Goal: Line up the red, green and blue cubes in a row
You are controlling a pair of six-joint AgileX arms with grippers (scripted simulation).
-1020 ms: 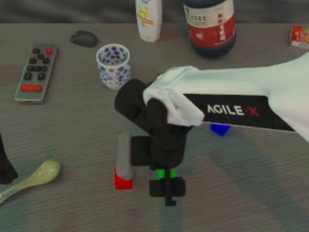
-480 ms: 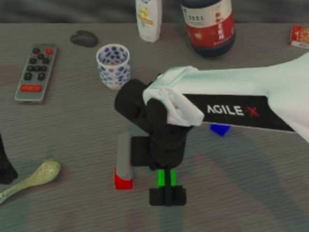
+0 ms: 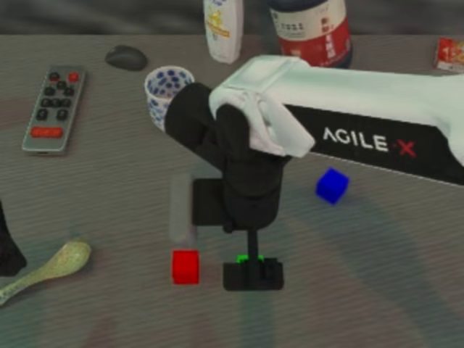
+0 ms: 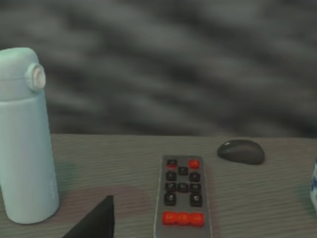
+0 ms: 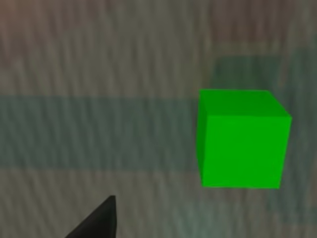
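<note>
The red cube (image 3: 185, 266) rests on the table near the front. Just to its right, only a sliver of the green cube (image 3: 250, 258) shows under my right gripper (image 3: 251, 276), which hangs above it. In the right wrist view the green cube (image 5: 241, 140) stands free on the table, apart from the one dark fingertip (image 5: 101, 218) in view, and the gripper is open with nothing in it. The blue cube (image 3: 332, 185) lies farther back and to the right, alone. My left gripper (image 3: 7, 254) stays parked at the table's left edge, open.
A remote (image 3: 53, 109), a dark mouse (image 3: 125, 56) and a spotted cup (image 3: 165, 87) sit at the back left. Two bottles (image 3: 223, 25) (image 3: 312, 29) stand along the back edge, and a spoon (image 3: 51, 268) lies front left. A white flask (image 4: 25, 139) stands near the remote.
My right arm has risen and drawn back, uncovering the blue cube. The green cube stays on the table beside the red one, no longer between the fingers.
</note>
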